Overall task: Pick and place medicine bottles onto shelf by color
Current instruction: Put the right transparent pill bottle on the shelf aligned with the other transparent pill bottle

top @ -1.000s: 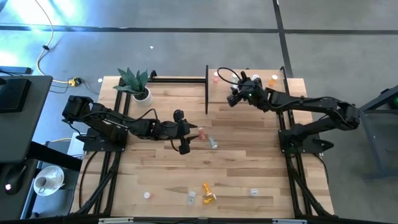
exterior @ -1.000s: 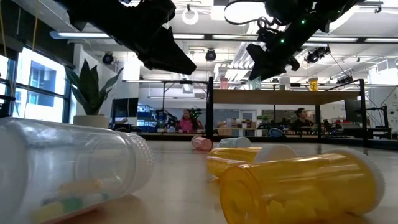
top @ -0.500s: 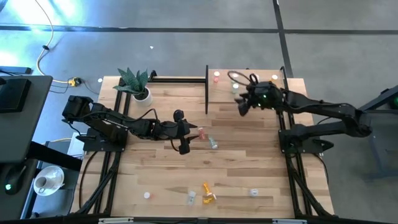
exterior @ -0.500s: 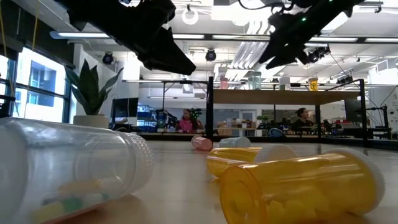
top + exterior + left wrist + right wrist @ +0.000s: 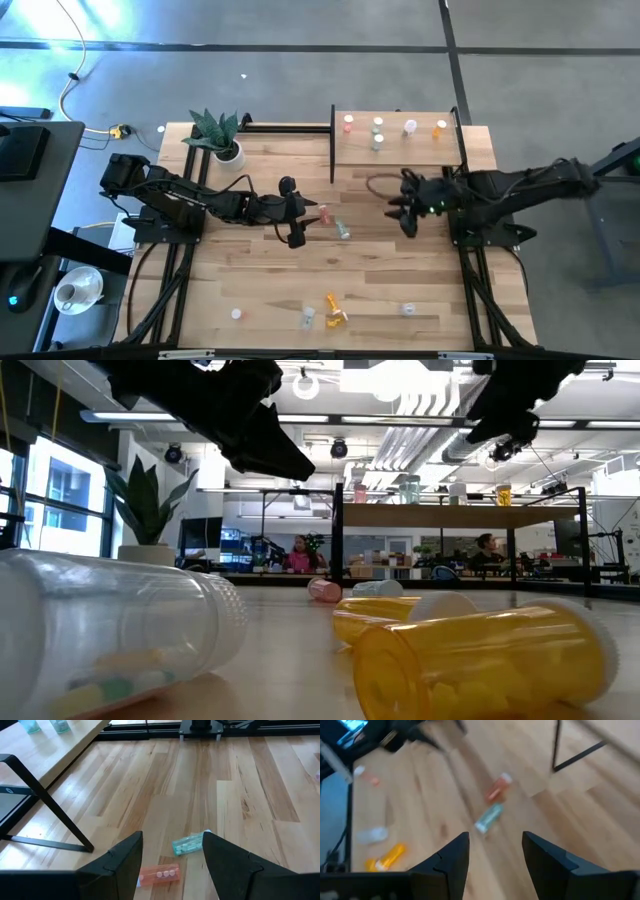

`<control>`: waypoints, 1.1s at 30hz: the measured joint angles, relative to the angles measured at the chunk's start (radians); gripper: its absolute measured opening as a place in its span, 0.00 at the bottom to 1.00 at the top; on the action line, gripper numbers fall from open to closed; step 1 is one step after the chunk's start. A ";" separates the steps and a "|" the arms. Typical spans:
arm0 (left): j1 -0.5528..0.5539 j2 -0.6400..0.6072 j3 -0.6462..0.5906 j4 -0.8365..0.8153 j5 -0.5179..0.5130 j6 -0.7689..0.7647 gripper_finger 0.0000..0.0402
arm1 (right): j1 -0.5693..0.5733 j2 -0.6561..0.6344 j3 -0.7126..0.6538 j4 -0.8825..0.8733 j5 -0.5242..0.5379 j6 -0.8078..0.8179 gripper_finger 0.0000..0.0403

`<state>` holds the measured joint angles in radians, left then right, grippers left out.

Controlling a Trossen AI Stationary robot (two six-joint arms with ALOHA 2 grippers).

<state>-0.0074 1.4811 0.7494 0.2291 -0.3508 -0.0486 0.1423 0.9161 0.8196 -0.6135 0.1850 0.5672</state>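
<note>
While the left gripper (image 5: 297, 222) hangs over the middle of the table (image 5: 400, 270), its two fingers (image 5: 125, 865) stand apart and hold nothing. Just past them lie a pink bottle (image 5: 323, 213) and a green bottle (image 5: 342, 229), side by side on the wood and not touching the gripper.

The right gripper (image 5: 405, 213) is over the right part of the table, near the front of the shelf (image 5: 400, 155) but off it. Its fingers (image 5: 452, 857) are apart too, with nothing between them.

On the shelf stand five bottles, all upright near the back edge. A pink shelf bottle (image 5: 348, 123) is at the left end. Two greenish ones (image 5: 377, 132) come next, one just in front of the other. Then comes a pale one (image 5: 409, 127), and an orange shelf bottle (image 5: 439, 128) stands at the right end.

Near the front edge of the table lie more bottles. Two orange bottles (image 5: 334, 309) lie close together. A clear bottle (image 5: 308, 318) is just beside them. Another clear one (image 5: 408, 309) is off to the right, and a small pink one with a white cap (image 5: 237, 313) is off to the left.

A green plant (image 5: 217, 133) in a white pot sits at the back left corner
</note>
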 joint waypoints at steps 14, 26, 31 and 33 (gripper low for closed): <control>0.000 0.000 0.000 0.000 0.000 0.000 0.49 | 0.449 0.006 0.000 0.093 0.288 0.193 0.31; 0.000 0.000 0.000 0.001 0.000 -0.001 0.49 | 0.622 0.157 0.061 0.187 0.377 0.106 0.21; 0.000 0.000 0.000 0.001 0.000 -0.001 0.49 | 0.648 0.269 0.227 -0.016 0.391 0.106 0.20; 0.000 0.000 0.000 0.001 0.000 -0.001 0.49 | 0.654 0.316 0.295 -0.142 0.390 0.127 0.20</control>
<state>-0.0074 1.4810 0.7494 0.2298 -0.3508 -0.0494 0.7961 1.2322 1.1149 -0.7553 0.5751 0.6939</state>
